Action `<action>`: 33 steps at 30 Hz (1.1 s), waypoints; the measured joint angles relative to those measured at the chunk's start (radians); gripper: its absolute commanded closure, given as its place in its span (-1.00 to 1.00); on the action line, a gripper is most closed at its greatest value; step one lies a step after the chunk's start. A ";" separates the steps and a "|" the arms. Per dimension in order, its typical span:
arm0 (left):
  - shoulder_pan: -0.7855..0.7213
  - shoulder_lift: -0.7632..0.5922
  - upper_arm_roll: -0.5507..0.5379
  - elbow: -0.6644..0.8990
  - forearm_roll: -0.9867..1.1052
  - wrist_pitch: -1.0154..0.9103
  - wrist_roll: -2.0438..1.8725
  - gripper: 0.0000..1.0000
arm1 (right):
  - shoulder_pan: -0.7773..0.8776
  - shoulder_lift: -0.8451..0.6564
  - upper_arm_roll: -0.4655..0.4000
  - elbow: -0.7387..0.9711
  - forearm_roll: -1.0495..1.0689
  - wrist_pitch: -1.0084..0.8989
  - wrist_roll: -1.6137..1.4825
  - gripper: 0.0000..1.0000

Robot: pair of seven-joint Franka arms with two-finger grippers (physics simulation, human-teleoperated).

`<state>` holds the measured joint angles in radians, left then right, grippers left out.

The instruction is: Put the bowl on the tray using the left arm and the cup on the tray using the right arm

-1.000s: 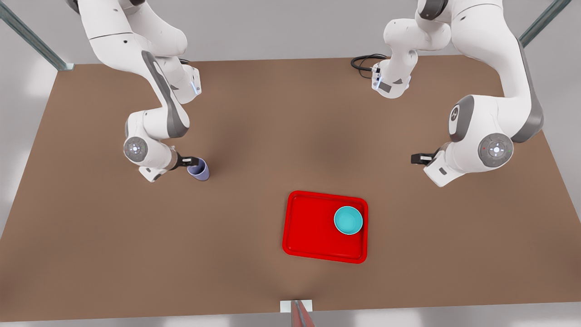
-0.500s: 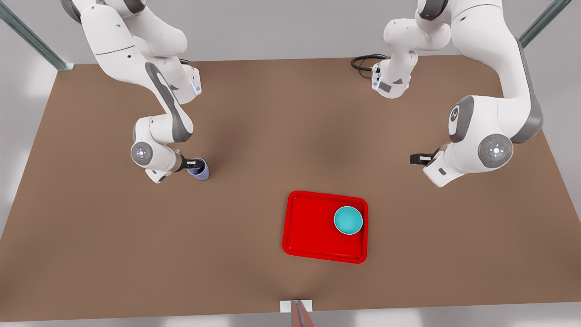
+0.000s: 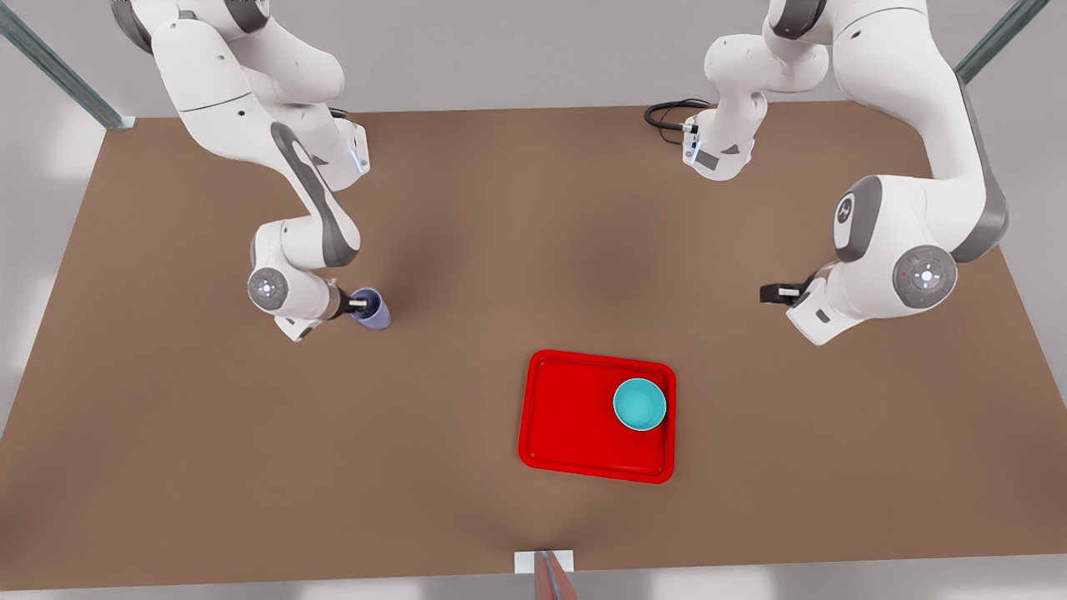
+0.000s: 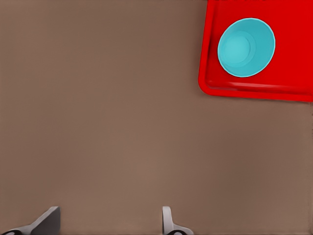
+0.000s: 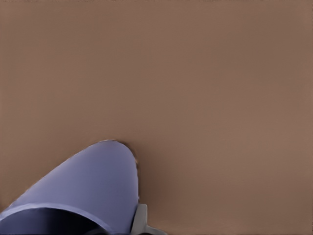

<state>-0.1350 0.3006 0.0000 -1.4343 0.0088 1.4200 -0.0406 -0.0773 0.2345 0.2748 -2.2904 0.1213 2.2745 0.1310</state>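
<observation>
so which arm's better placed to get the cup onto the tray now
Right. The right gripper is at the cup's rim, on the table. The left gripper hangs open over bare table; its bowl already sits on the tray.

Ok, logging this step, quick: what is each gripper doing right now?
Left gripper: open, holding nothing, above bare table.
Right gripper: shut on the cup.

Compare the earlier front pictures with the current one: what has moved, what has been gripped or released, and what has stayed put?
The right gripper closed in on the cup and now grips its rim; the cup shifted slightly toward the front view's right. The left gripper, open and waiting, drifted slightly the same way. The bowl stayed on the tray.
</observation>
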 measured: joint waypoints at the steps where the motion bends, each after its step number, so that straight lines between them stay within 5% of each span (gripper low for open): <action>1: 0.000 0.002 0.000 0.000 -0.004 -0.002 -0.001 -1.00 | 0.000 0.000 -0.001 0.005 0.001 -0.002 -0.002 0.57; 19: -0.007 0.003 -0.012 -0.002 -0.028 -0.005 -0.010 -1.00 | 0.185 0.154 -0.081 0.477 0.002 -0.186 0.005 0.57; 33: -0.006 0.015 -0.005 0.000 -0.029 0.000 -0.010 -1.00 | 0.461 0.504 -0.164 1.066 0.003 -0.260 0.153 0.57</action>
<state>-0.1411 0.3160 -0.0046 -1.4345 -0.0206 1.4205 -0.0506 0.3839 0.7390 0.1105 -1.2240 0.1246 2.0143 0.2844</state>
